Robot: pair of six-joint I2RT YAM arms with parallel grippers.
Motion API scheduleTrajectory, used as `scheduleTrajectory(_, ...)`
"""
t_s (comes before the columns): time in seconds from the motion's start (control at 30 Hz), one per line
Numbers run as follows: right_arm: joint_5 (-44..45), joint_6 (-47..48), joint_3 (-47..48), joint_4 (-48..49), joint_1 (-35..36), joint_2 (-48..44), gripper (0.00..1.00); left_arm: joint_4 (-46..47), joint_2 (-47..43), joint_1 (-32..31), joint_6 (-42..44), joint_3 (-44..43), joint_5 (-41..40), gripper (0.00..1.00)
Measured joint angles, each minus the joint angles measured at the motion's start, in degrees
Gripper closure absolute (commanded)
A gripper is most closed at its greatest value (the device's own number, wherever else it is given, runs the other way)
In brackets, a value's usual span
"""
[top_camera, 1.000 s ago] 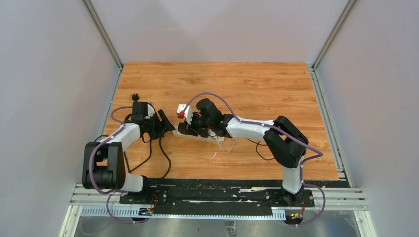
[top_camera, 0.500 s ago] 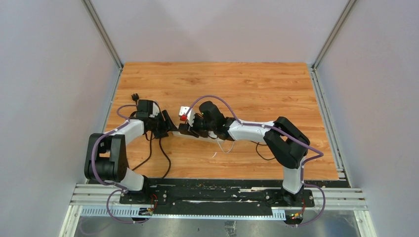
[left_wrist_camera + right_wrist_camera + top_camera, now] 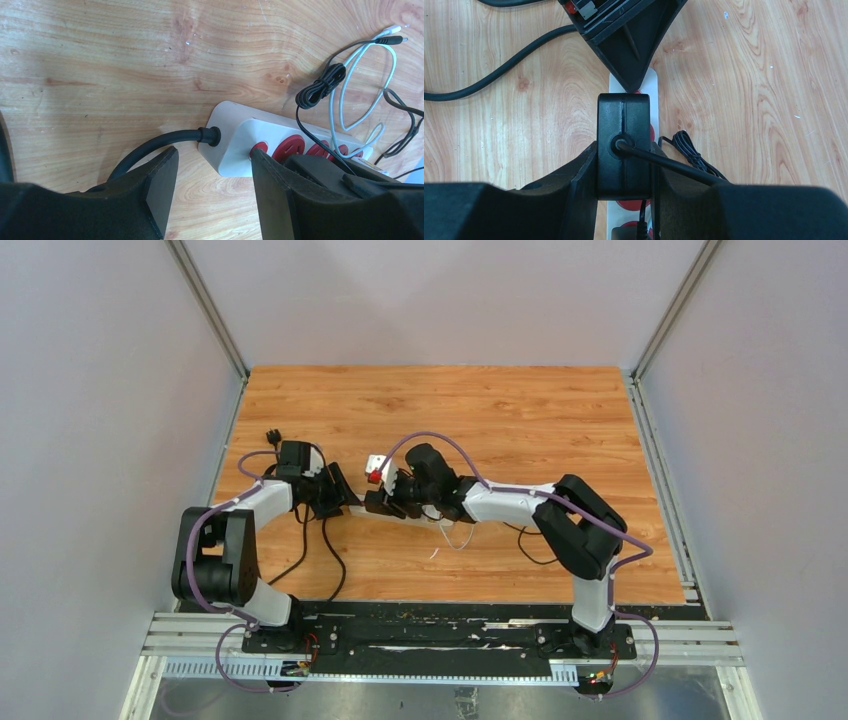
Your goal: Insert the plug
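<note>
Clamping the black plug (image 3: 628,120), the R gripper (image 3: 624,150) has both fingers (image 3: 584,170) tight on its sides, closest to the R wrist cam. Plug is a squarish block, cord face up toward the cam, long axis 6–12 o'c, in line w/ the white power strip (image 3: 651,80) under it. Its thin cord (image 3: 674,167) leaves toward 4 o'c. Prong side points down at the strip and is hidden, so can't tell if it's seated in a socket. Bits of red sockets (image 3: 651,132) peek out at the plug's 3 o'c edge and at 6 o'c. Past the plug, at 12 o'c, a black finger (image 3: 629,50) of the other arm sits over the strip's end. The thick black mains cable (image 3: 449,95) runs off toward 9 o'c.

L wrist cam: L gripper (image 3: 212,167) is released, fingers wide apart, w/ the strip's cable end just past the tips at 12 o'c; contact unclear. Mains cable enters that end from 9 o'c. Red sockets run toward 3 o'c under the R gripper's bulk. Farther out, approx 1–2 o'c: a cord bundle (image 3: 320,87), thin and black, and a white lead (image 3: 393,28).

Top cam: strip lies approx 9–3 o'c on the wooden table (image 3: 500,410). Both grippers meet over its 9 o'c half, R w/ plug at 3 o'c of L.
</note>
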State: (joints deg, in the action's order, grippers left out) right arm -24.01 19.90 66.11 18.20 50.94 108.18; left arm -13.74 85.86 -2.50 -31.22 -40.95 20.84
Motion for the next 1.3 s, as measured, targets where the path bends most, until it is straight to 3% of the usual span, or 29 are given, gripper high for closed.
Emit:
scheduleTrajectory(0.53, -0.48, 1.25, 6.75, -7.74, 0.44, 3.04, 1.00, -0.04, 0.48, 0.00, 0.31, -0.37, 0.22, 0.43)
scheduleTrajectory(0.87, 0.74, 0.26, -0.39, 2.36, 0.55, 1.53, 1.00, -0.04, 0.50, 0.00, 0.68, -0.42, 0.20, 0.44)
scheduleTrajectory(1.3, 1.99, -0.81, -0.94, 4.04, 0.76, 2.47, 1.00, -0.68, -0.31, -0.22, 0.72, -0.42, -0.33, 0.44)
